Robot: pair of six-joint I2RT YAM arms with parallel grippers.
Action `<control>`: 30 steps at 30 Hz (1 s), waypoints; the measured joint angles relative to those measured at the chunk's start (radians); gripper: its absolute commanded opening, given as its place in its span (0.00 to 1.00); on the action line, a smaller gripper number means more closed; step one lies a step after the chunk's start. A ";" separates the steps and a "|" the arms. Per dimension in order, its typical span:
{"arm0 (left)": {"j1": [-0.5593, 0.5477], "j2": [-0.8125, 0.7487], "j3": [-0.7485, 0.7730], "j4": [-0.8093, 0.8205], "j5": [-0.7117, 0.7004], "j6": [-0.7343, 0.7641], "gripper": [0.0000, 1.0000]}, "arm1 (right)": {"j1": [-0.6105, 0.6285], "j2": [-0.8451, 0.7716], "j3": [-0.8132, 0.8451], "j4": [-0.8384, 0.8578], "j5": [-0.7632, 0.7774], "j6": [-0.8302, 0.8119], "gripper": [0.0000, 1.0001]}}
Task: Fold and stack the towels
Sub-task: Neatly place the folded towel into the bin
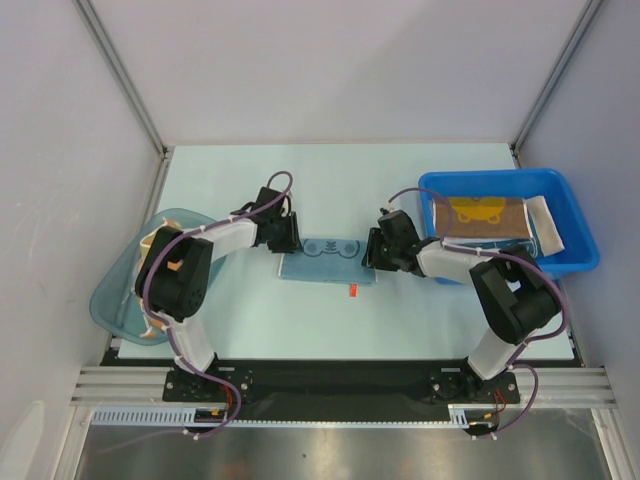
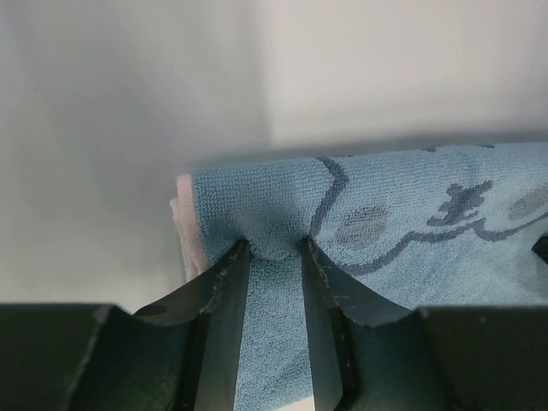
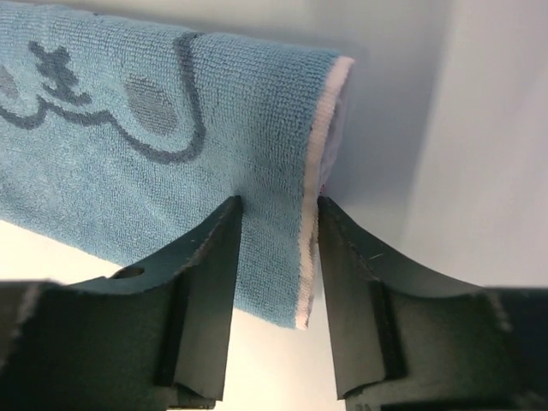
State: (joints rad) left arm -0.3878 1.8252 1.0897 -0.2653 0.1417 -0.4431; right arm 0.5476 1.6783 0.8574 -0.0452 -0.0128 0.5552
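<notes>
The left gripper (image 2: 274, 246) sits closest, its two dark fingers clamped on a puckered fold of the blue towel (image 2: 411, 214) near one pale-hemmed end. The right gripper (image 3: 278, 205) straddles the opposite hem, fingers apart with cloth between them; whether they bite I cannot tell. The towel lies as a long folded strip mid-table (image 1: 400, 180), between the two arms. To fold it well, I judge both ends need a firm hold through all layers, then a lift and travel together, keeping the strip taut and the hems aligned. It is soft terry, teal-blue with darker printed outlines, grey spots and pinkish-white edging. A brown towel (image 1: 480, 215) lies in the blue bin (image 1: 575, 250).
</notes>
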 measured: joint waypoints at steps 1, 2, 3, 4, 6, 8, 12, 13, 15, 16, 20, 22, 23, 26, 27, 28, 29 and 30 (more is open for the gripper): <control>0.000 -0.002 -0.005 0.006 0.000 -0.001 0.38 | 0.002 0.000 -0.001 0.003 0.000 0.000 0.41; 0.000 -0.004 -0.010 0.013 -0.001 -0.002 0.38 | 0.005 0.003 -0.003 0.011 -0.002 0.002 0.39; 0.000 -0.006 -0.015 0.019 -0.001 -0.003 0.38 | 0.006 0.005 -0.005 0.018 -0.005 0.002 0.38; 0.000 -0.008 -0.019 0.023 -0.002 -0.004 0.38 | 0.008 0.006 -0.006 0.024 -0.006 0.003 0.32; 0.000 -0.012 -0.024 0.029 -0.005 -0.010 0.38 | 0.011 0.011 -0.008 0.030 -0.010 0.005 0.26; 0.000 -0.015 -0.030 0.033 -0.007 -0.018 0.38 | 0.016 0.013 -0.010 0.035 -0.013 0.006 0.12; 0.004 -0.020 -0.031 0.027 -0.010 -0.029 0.38 | 0.018 0.010 -0.014 0.037 -0.011 0.006 0.00; 0.006 -0.022 -0.030 0.018 -0.010 -0.029 0.38 | 0.018 0.007 -0.013 0.031 -0.010 0.000 0.00; 0.010 -0.032 -0.024 -0.014 -0.016 -0.028 0.39 | 0.021 -0.003 -0.005 -0.004 -0.011 -0.018 0.00; 0.013 -0.039 -0.017 -0.038 -0.025 -0.026 0.39 | 0.024 -0.008 0.011 -0.042 -0.011 -0.032 0.00; 0.028 -0.093 0.055 -0.195 -0.095 0.001 0.43 | 0.035 -0.035 0.105 -0.206 0.014 -0.091 0.00; 0.035 -0.133 0.108 -0.248 -0.134 0.023 0.44 | 0.037 -0.051 0.171 -0.290 0.031 -0.119 0.00; 0.037 -0.158 0.132 -0.269 -0.145 0.034 0.45 | 0.037 -0.058 0.208 -0.332 0.038 -0.132 0.00; 0.039 -0.243 0.161 -0.292 -0.167 0.064 0.45 | 0.037 -0.078 0.298 -0.430 0.058 -0.168 0.00; 0.040 -0.272 0.161 -0.300 -0.167 0.072 0.45 | 0.037 -0.082 0.328 -0.463 0.062 -0.180 0.00; 0.040 -0.298 0.161 -0.310 -0.166 0.082 0.45 | 0.035 -0.085 0.358 -0.499 0.068 -0.195 0.00; 0.040 -0.316 0.160 -0.315 -0.166 0.088 0.45 | 0.032 -0.085 0.386 -0.534 0.073 -0.211 0.00; 0.040 -0.336 0.158 -0.320 -0.165 0.097 0.45 | 0.031 -0.085 0.410 -0.566 0.078 -0.222 0.00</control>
State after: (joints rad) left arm -0.3481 1.4895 1.2472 -0.5858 -0.0231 -0.3466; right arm 0.5781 1.5929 1.2675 -0.6109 0.0654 0.3336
